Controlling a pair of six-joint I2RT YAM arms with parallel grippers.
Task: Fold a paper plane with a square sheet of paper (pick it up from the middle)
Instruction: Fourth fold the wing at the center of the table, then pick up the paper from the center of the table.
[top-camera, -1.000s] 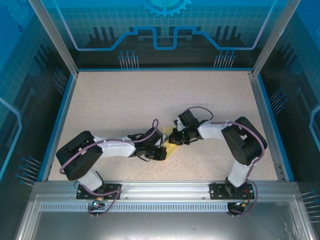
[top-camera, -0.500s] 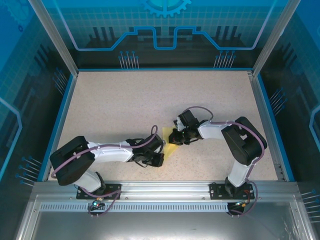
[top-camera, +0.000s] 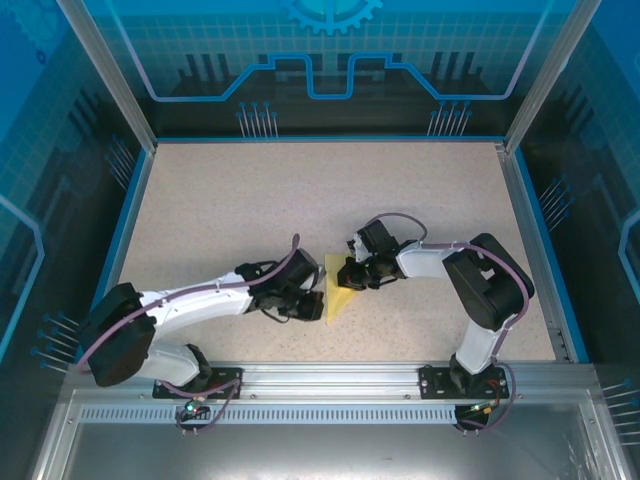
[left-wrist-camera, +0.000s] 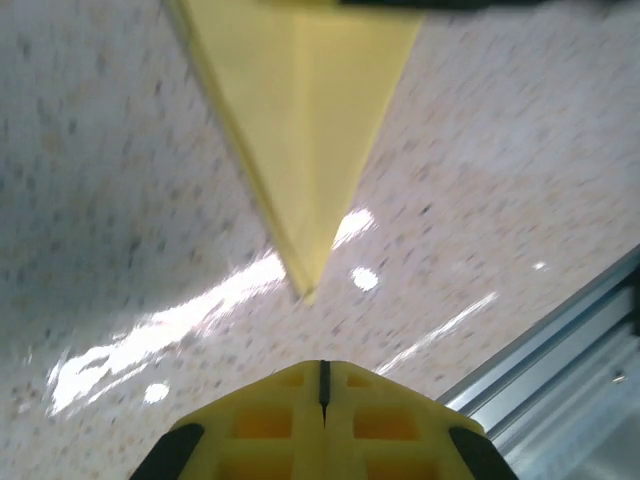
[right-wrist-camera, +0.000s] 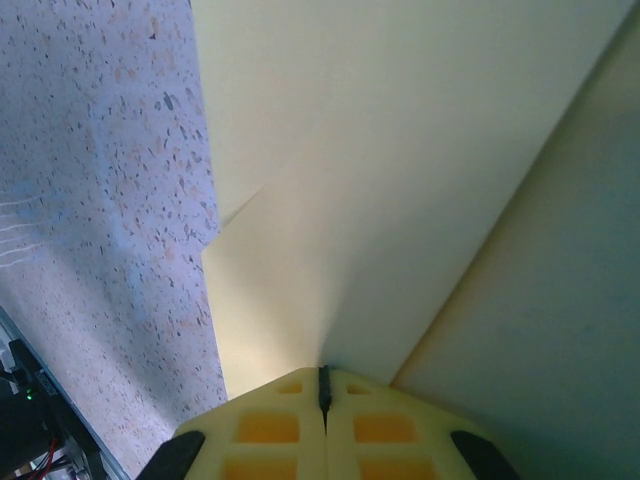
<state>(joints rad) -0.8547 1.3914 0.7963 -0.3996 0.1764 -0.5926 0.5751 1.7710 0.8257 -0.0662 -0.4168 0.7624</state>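
Left gripper (left-wrist-camera: 322, 385) is clamped fully shut with nothing between its yellow fingers, just a thin dark seam, and it hovers right at the nose of the paper plane (left-wrist-camera: 310, 120) without touching it. Right gripper (right-wrist-camera: 322, 385) is closed tight too, its fingertips hard up against the pale-yellow paper (right-wrist-camera: 380, 150). Whether it pinches a fold or simply presses on the sheet, I can't make out from here.

From above, the right gripper (top-camera: 350, 277) covers the plane's (top-camera: 338, 297) broad end, and the left gripper (top-camera: 314, 304) crowds its left edge, so a narrow yellow wedge is what shows between them. On the left wrist view the wide end runs off the top of the frame under a dark blur. On the right wrist view the paper is cut off on three sides, and one grey-shaded flap on the right is hard to read.

All of this sits on a speckled beige table (top-camera: 250, 200), glossy enough to throw white glare (left-wrist-camera: 200, 320). An aluminium rail (top-camera: 330, 372) edges the near side, and blue printed panels (top-camera: 330, 60) wall the cell.

The plane lies centre-table between the two grippers, long axis running far to near, tip aimed at the near rail and a shade left.
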